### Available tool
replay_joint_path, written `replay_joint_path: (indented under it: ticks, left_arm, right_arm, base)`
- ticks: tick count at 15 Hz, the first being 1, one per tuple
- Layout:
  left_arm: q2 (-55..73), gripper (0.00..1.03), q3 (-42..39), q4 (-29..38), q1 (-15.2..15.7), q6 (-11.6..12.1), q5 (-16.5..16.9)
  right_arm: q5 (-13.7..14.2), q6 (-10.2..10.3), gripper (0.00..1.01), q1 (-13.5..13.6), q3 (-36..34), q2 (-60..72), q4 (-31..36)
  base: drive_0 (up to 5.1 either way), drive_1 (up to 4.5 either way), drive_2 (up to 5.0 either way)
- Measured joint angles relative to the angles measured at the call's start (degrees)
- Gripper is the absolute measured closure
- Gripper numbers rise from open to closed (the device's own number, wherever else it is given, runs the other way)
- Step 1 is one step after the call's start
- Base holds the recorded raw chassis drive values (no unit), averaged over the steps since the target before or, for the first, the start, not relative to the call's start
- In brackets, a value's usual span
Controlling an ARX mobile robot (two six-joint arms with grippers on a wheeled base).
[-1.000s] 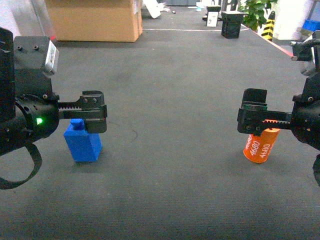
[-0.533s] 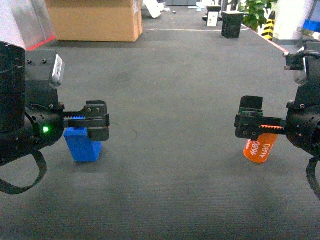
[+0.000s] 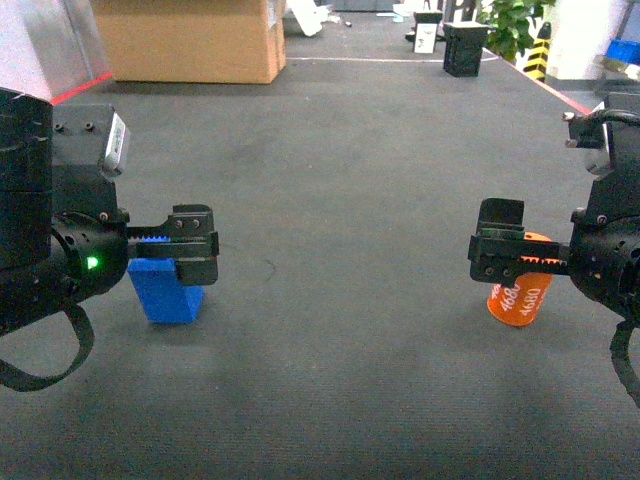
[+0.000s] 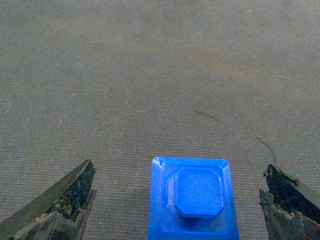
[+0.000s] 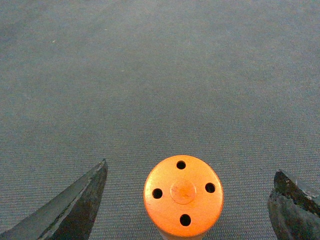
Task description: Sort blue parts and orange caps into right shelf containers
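- The left claw (image 4: 175, 200) is wide open, with one finger on each side of the blue part (image 4: 192, 197). It is not touching it.
- The blue part stands on the dark floor (image 3: 330, 330) on the left. It is a blocky piece with a small knob on top.
- The right claw (image 5: 187, 200) is wide open too, with the orange cap (image 5: 183, 195) sitting in the gap between its fingers. It is not touching it.
- The orange cap stands upright on the floor on the right, well apart from the blue part. Its round top has four little holes.
- To do this step well, I think each claw should go lower, so the fingers meet the sides and not just the top.
- Each piece should stay in the middle of the gap, or one finger may push it over. The round cap could roll away if it tips.
- Close slowly, then lift straight up.
- No bins and no shelf show in these views, so I cannot say what is in them.
- Far away there is a big cardboard box (image 3: 190, 40).
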Motion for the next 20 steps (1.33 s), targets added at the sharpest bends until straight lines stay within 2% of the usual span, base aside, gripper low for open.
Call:
replay_joint_path:
  ticks: [4,8,16,17,20]
  left_arm:
    - [1.4,0.05,0.4,0.2,-0.3,0.0,0.0]
    - [4.7,0.05,1.7,-1.6,-1.0,0.3,-0.9]
    - [8.6,0.05,4.0,-5.0,-0.9,-1.2,-1.1]
    - [8.9,0.10,4.1,-5.4,-0.9,-1.7,-1.2]
    - [9.2,0.37,4.1,-4.7,-0.4,-2.0,-1.4]
  right_arm:
    - [0.5,0.0,0.03,-0.3,0.0,1.9,0.0]
    - [0.4,2.2,0.03,-0.6,1.3,7.5,0.2]
    - [2.5,2.7,0.03,0.2,4.4,11.3,-2.4]
    - [2.9,2.8,0.04,0.3,4.6,11.3,-2.3]
    - [3.6,2.6,0.31,0.6,4.9,11.3,-2.6]
  base:
    - [0.0,0.00,0.0]
    - [0.0,0.00,0.0]
    - [0.0,0.00,0.0]
    - [0.0,0.00,0.0]
    - [0.0,0.00,0.0]
